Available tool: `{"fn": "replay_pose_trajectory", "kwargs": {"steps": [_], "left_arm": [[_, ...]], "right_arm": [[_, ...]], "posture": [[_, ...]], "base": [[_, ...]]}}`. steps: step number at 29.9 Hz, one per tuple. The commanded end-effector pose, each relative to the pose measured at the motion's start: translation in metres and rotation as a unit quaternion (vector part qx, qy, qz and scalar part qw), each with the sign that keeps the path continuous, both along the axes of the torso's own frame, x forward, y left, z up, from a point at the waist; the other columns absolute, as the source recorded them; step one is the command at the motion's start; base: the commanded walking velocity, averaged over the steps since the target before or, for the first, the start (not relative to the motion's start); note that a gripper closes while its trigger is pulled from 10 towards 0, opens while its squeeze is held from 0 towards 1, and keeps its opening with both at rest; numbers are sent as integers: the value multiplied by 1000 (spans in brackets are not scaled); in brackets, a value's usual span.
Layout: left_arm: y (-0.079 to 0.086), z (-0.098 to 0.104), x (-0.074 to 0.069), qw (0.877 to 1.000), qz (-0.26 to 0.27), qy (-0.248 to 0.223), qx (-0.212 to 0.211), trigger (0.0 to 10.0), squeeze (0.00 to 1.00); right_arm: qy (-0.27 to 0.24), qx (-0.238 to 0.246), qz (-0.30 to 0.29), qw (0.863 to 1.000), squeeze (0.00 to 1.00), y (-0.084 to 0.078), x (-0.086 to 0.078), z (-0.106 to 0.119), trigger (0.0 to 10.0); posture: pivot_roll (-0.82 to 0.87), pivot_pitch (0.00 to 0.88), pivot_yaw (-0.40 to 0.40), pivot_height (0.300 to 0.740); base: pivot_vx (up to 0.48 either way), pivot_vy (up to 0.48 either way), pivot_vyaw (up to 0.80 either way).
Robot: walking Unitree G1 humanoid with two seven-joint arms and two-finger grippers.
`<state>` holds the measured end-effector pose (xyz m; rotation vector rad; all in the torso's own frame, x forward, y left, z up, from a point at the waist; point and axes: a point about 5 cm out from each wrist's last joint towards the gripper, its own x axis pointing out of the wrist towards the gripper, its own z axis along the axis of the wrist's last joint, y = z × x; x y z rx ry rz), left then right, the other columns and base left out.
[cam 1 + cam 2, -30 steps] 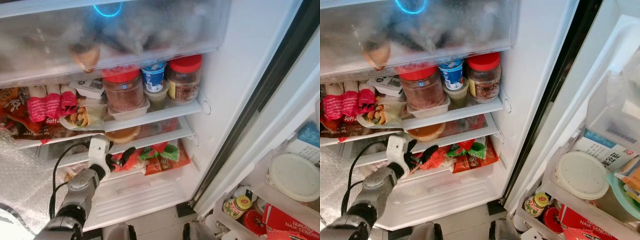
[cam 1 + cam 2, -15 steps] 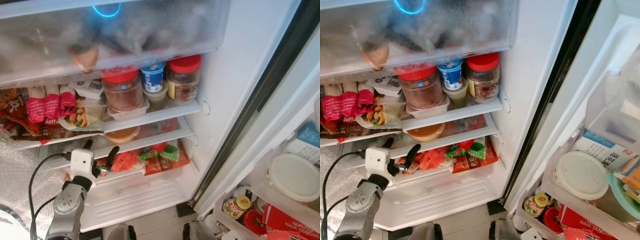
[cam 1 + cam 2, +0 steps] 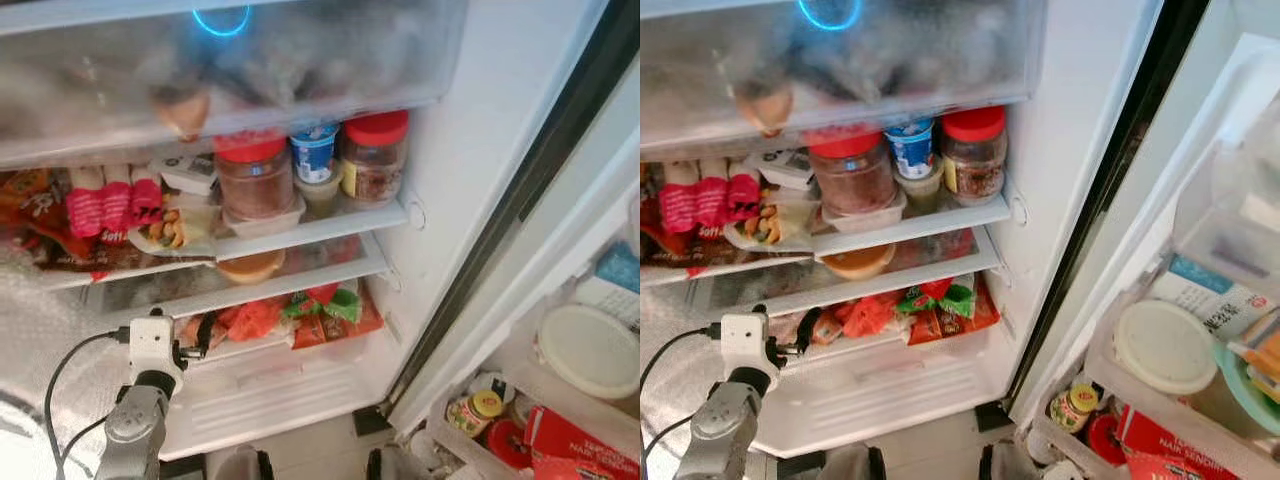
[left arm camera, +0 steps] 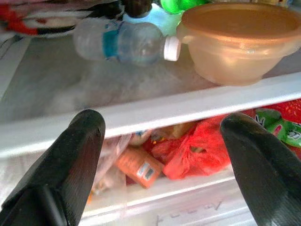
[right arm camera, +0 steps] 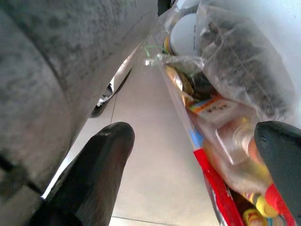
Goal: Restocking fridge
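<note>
Left wrist view: left end effector [image 4: 162,150] wide open, empty.

The open fridge [image 3: 430,150] stands packed, red-lidded jars [image 3: 250,180] on its upper shelf.

The upper fridge shelf [image 3: 300,232] carries two red-lidded jars [image 3: 256,178], a blue-and-white cup [image 3: 316,152] between them, and red packets [image 3: 105,205] to the left. On the glass shelf [image 4: 155,110] below lie an orange lidded bowl [image 4: 235,40] and, left of it, a clear water bottle [image 4: 122,41] on its side. Lowest, the drawer [image 3: 280,385] holds red and green bags [image 3: 300,315].
</note>
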<state>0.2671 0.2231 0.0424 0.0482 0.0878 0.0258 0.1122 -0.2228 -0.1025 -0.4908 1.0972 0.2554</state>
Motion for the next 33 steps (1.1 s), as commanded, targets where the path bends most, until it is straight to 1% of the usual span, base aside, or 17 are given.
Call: {"fn": "replay_pose_trajectory", "kwargs": {"steps": [1, 8, 15, 16, 17, 20, 21, 23, 24, 25, 26, 27, 28, 30, 31, 33], "left_arm": [[1, -9, -4, 1000, 5, 23, -9, 10000, 0], [2, -10, -3, 1000, 2, 29, -1, 10000, 0], [2, -8, 2, 999, 9, 30, -10, 10000, 0], [4, -14, 2, 998, 18, 51, -25, 10000, 0], [4, -14, 2, 998, 18, 51, -25, 10000, 0], [7, -33, -1, 992, 34, 110, -54, 10000, 0], [9, -42, -4, 987, 42, 142, -62, 10000, 0], [9, -45, -5, 986, 44, 151, -61, 10000, 0], [12, -53, -10, 979, 58, 179, -81, 10000, 0], [15, -59, -15, 976, 57, 202, -65, 10000, 0], [18, -68, -23, 970, 60, 233, -41, 10000, 0], [20, -70, -25, 968, 63, 241, -38, 10000, 0], [22, -77, -32, 959, 69, 273, -15, 10000, 0], [23, -81, -37, 954, 74, 290, -9, 10000, 0], [21, -88, -43, 945, 67, 319, 2, 10000, 0], [19, -92, -47, 938, 57, 341, 18, 10000, 0]], "right_arm": [[41, 7, 14, 999, 0, 11, -20, -8, 10000], [40, 10, 13, 999, 0, 11, -20, -8, 10000], [40, 12, 12, 999, 0, 11, -19, -8, 10000], [40, 12, 11, 999, 0, 11, -18, -8, 10000], [40, 12, 11, 999, 0, 11, -18, -8, 10000], [40, 13, 12, 999, 0, 11, -18, -7, 10000], [39, 13, 12, 999, 0, 11, -18, -7, 10000], [39, 13, 12, 999, 0, 11, -17, -7, 10000], [39, 13, 12, 999, 0, 11, -17, -7, 10000], [38, 13, 12, 999, 0, 11, -17, -7, 10000], [37, 13, 11, 999, 0, 11, -17, -7, 10000], [37, 13, 10, 999, 0, 11, -17, -7, 10000], [37, 13, 10, 999, 0, 11, -16, -7, 10000], [37, 13, 10, 999, 0, 11, -16, -7, 10000], [37, 13, 10, 999, 0, 10, -16, -7, 10000], [37, 13, 10, 999, 0, 10, -16, -7, 10000]], "posture": [[-82, 48, 50, 658], [-82, 68, 53, 658], [-75, 88, 52, 658], [-71, 94, 51, 658], [-71, 94, 51, 658], [-66, 97, 48, 658], [-66, 97, 48, 658], [-64, 99, 49, 658], [-67, 99, 52, 658], [-68, 98, 51, 658], [-68, 98, 51, 658], [-67, 99, 49, 658], [-67, 100, 47, 658], [-67, 99, 45, 658], [-63, 99, 42, 658], [-63, 98, 40, 658]], "base": [[-390, 0, 0], [-392, 0, 0], [-376, 0, 0], [0, 0, 0], [0, 0, 0], [0, 0, 0], [0, 0, 0], [0, 0, 0], [0, 0, 0], [0, 0, 0], [0, 0, 0], [0, 0, 0], [0, 0, 0], [0, 0, 0], [0, 0, 0], [0, 0, 0]]}}
